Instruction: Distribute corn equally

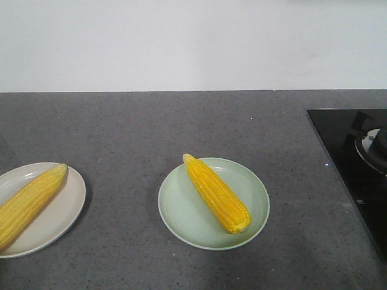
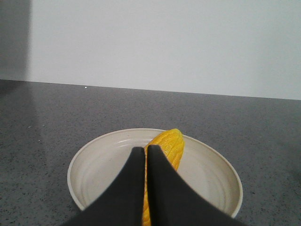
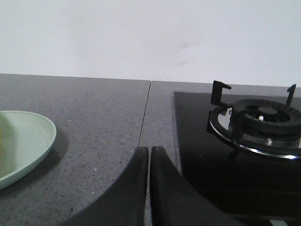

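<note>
Two corn cobs lie on two plates on the grey counter. One corn cob rests diagonally on the pale green plate at the centre. The other corn cob lies on the beige plate at the left edge. In the left wrist view my left gripper is shut, hanging over the near side of the beige plate, with that cob showing past its tips, not held. My right gripper is shut over bare counter, to the right of the green plate. Neither gripper shows in the front view.
A black glass hob with a gas burner and its pan supports takes up the counter's right side. A seam in the counter runs just left of it. A white wall backs the counter.
</note>
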